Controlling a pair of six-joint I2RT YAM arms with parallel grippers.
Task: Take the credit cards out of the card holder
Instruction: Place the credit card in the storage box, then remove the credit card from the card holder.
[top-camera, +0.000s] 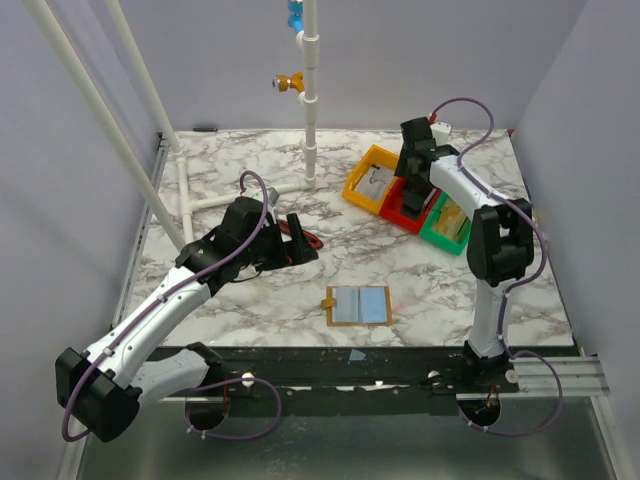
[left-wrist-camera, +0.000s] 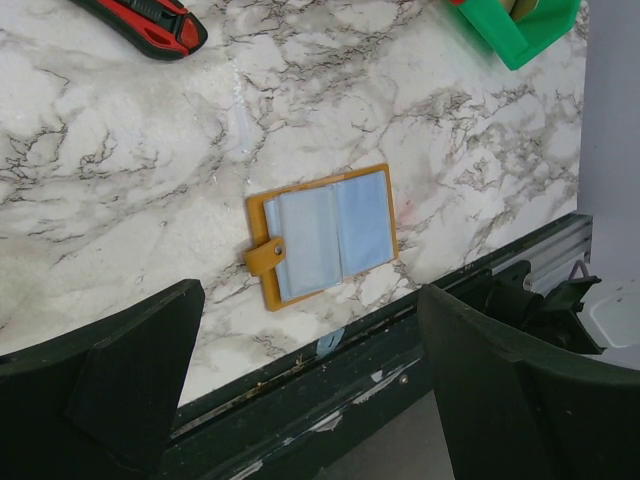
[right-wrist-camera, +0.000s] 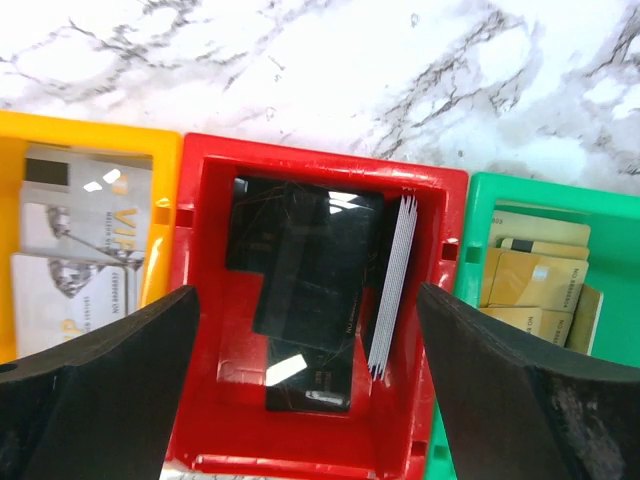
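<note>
1. The top edge of the left wrist view is cutting off the utility knife (left-wrist-camera: 145, 22), and in the overhead view the left gripper (top-camera: 298, 240) is covering most of it.
2. Pale grey-blue plastic sleeves are showing inside the card holder (left-wrist-camera: 262, 258), with no cards to be seen in them.
3. The right wrist view is showing most clearly what is in the bins. The red bin (right-wrist-camera: 320, 165) is holding black cards (right-wrist-camera: 300, 260) and a white stack (right-wrist-camera: 392, 280) standing on edge. The orange bin (right-wrist-camera: 90, 132) is holding silver cards (right-wrist-camera: 80, 230), and the green bin (right-wrist-camera: 560, 195) gold ones (right-wrist-camera: 530, 270).
4. The card holder is lying open and flat on the desk (left-wrist-camera: 120, 170), near the middle of the near edge. Its long axis is running left to right, with its snap tab pointing left.
5. The left gripper is hovering left of and beyond the holder, spread wide and gripping nothing. The right gripper (top-camera: 412, 192) is hanging over the red bin at the far right, released wide and empty.
</note>
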